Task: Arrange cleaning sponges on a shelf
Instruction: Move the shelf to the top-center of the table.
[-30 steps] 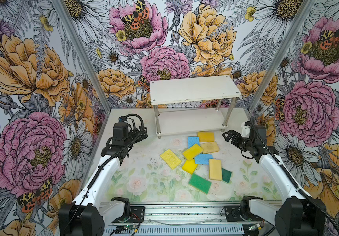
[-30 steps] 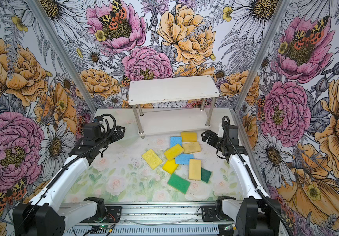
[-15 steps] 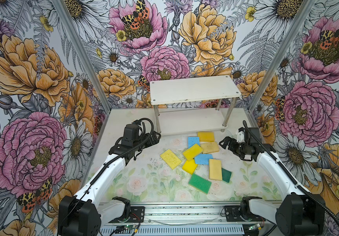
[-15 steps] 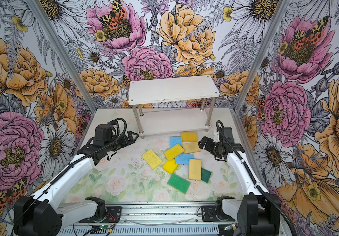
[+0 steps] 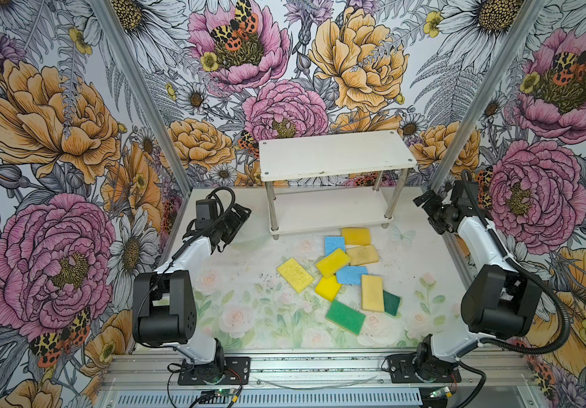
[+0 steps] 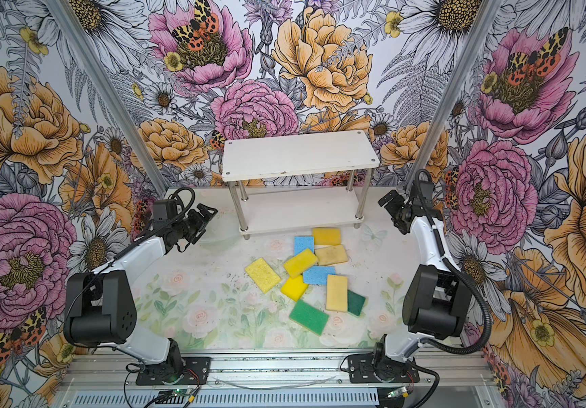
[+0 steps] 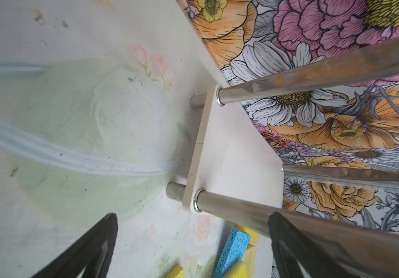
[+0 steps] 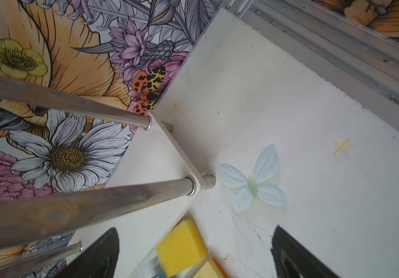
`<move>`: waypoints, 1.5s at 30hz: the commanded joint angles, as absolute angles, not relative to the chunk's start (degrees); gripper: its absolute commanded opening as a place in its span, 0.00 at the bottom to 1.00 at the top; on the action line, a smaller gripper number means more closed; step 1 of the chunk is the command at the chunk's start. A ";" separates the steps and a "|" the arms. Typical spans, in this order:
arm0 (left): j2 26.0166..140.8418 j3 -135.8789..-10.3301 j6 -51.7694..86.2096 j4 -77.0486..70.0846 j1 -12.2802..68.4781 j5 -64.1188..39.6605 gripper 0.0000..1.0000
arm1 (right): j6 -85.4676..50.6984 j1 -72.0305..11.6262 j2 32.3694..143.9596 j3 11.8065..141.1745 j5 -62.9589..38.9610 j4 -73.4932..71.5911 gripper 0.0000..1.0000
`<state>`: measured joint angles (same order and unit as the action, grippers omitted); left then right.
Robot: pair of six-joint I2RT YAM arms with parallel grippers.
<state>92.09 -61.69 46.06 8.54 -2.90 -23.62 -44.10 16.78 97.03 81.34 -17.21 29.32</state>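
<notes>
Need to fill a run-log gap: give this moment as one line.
left arm: jaws open, empty | right arm: jaws open, empty | sponges: clustered on table, none on shelf | stage: no pick yet

Before the white two-tier chrome-posted shelf (image 5: pixel 334 155), a dark green rectangular sponge (image 5: pixel 391 303) lies half hidden under a pale yellow rectangular sponge (image 5: pixel 372 293).

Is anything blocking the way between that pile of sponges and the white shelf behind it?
Nothing visible does. The sponges lie on the table just in front of the shelf, whose boards look bare. Only its chrome posts stand at the corners.
</notes>
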 commanded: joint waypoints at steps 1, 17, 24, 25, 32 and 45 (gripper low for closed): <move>95.13 -66.28 47.20 6.05 -3.16 -25.63 0.99 | -45.62 16.72 103.19 88.59 -20.27 26.33 0.99; 113.32 -83.49 48.78 10.02 1.22 -24.87 0.99 | -43.30 14.08 126.19 112.46 -40.11 25.67 0.97; 112.39 -81.67 48.78 9.74 4.70 -24.18 0.99 | -39.42 11.48 120.15 103.26 -39.99 25.71 0.97; 111.86 -80.99 48.78 9.44 5.04 -24.13 0.99 | -38.64 10.98 118.84 101.52 -39.98 25.66 0.97; 108.11 -76.08 48.16 8.83 6.32 -23.78 0.99 | -36.65 9.31 108.12 87.14 -35.85 25.46 0.98; 104.87 -69.22 48.36 7.12 2.98 -25.53 0.99 | -37.63 13.81 99.00 74.44 -27.44 25.66 0.98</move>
